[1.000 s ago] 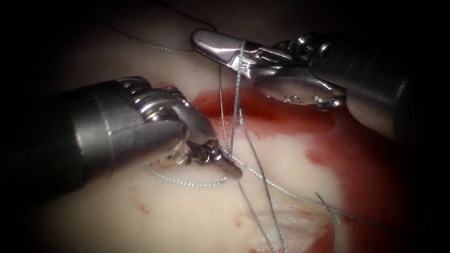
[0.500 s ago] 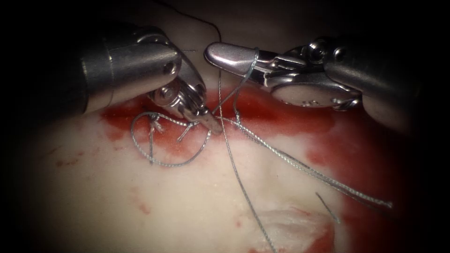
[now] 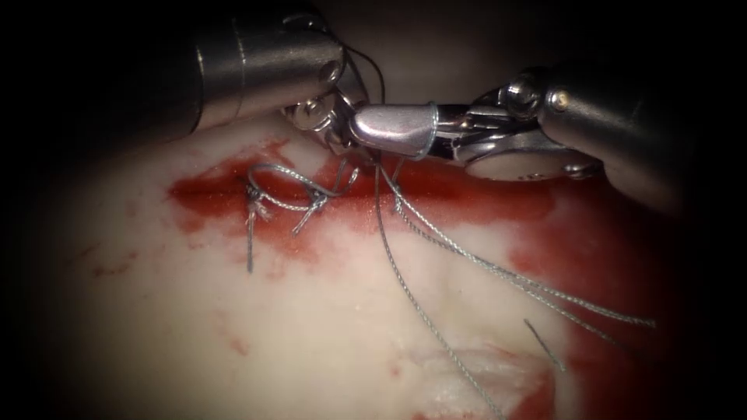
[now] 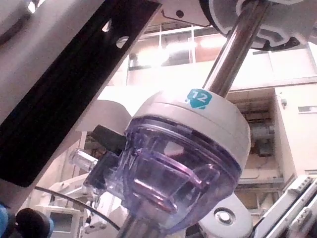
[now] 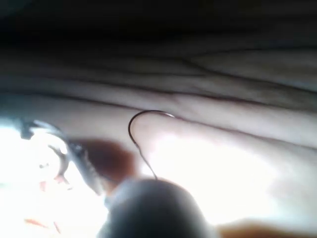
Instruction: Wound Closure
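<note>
we found the right tool (image 3: pixel 389 128) wrapped with thread (image 3: pixel 436 245), jaws closed on nothing. the left tool (image 3: pixel 342 148) gripped thread; the needle (image 5: pixel 143 129) lay free on tissue (image 3: pixel 311 334).

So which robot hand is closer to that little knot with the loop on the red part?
Left. The left hand hangs just above and right of the knot, gripping thread. The right hand, thread wrapped around it, sits farther right.

Dark vignette, blown-out blurry wrist glare

Glossy metal gripper (image 3: pixel 373 144) — twisted, matt thread (image 3: pixel 467 260)
</note>
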`<state>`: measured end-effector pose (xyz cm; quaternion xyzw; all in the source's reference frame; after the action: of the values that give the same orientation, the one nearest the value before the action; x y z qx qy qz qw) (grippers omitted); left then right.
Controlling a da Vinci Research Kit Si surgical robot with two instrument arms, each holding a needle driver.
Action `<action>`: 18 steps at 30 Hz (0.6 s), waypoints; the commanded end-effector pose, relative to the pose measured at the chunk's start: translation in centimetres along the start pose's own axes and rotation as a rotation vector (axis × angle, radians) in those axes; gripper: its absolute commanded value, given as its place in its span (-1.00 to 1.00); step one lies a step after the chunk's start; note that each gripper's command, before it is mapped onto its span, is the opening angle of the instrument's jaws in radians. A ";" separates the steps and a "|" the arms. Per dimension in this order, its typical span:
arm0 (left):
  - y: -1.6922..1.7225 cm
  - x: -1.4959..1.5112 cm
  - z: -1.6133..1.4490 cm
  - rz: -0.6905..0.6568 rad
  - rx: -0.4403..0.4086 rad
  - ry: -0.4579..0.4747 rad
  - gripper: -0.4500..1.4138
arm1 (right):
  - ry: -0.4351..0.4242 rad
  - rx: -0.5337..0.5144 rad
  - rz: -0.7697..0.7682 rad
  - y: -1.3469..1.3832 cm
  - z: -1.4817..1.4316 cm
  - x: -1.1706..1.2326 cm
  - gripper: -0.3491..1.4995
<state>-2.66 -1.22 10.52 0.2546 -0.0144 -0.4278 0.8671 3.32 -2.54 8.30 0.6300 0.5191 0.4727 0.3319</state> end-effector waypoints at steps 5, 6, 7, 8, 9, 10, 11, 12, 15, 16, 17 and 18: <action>0.03 -0.11 -0.19 0.000 0.011 -0.006 -1.00 | -0.136 -0.089 -0.045 -0.06 0.01 0.09 -1.00; 0.04 -0.10 -0.22 0.000 0.014 -0.005 -1.00 | -0.163 -0.112 -0.054 -0.07 0.00 0.10 -1.00; 0.04 -0.10 -0.24 0.001 0.017 -0.004 -1.00 | -0.185 -0.138 -0.070 -0.08 -0.01 0.09 -1.00; 0.04 -0.08 -0.28 0.004 0.022 -0.003 -1.00 | -0.220 -0.176 -0.085 -0.10 -0.03 0.09 -1.00; 0.03 -0.06 -0.30 0.006 0.025 -0.002 -1.00 | -0.247 -0.204 -0.096 -0.11 -0.05 0.08 -1.00; 0.03 -0.05 -0.33 0.008 0.027 0.002 -1.00 | -0.267 -0.230 -0.109 -0.12 -0.06 0.08 -1.00; 0.02 -0.02 -0.37 0.010 0.030 0.001 -1.00 | -0.292 -0.258 -0.122 -0.14 -0.08 0.07 -1.00; 0.02 0.00 -0.39 0.013 0.036 0.009 -1.00 | -0.310 -0.279 -0.132 -0.15 -0.10 0.06 -1.00; -0.01 0.06 -0.45 0.017 0.075 0.044 -1.00 | -0.357 -0.333 -0.157 -0.17 -0.13 0.03 -1.00; -0.02 0.07 -0.46 0.023 0.087 0.055 -1.00 | -0.369 -0.344 -0.162 -0.18 -0.13 0.02 -1.00; -0.04 0.08 -0.48 0.017 0.093 0.060 -1.00 | -0.383 -0.357 -0.167 -0.18 -0.12 0.00 -1.00; -0.05 0.09 -0.49 0.011 0.099 0.065 -1.00 | -0.396 -0.368 -0.172 -0.18 -0.12 -0.02 -1.00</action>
<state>-2.48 -1.25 10.10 0.3153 -0.0045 -0.4132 0.8543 3.05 -2.63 8.17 0.5930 0.3959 0.3983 0.5771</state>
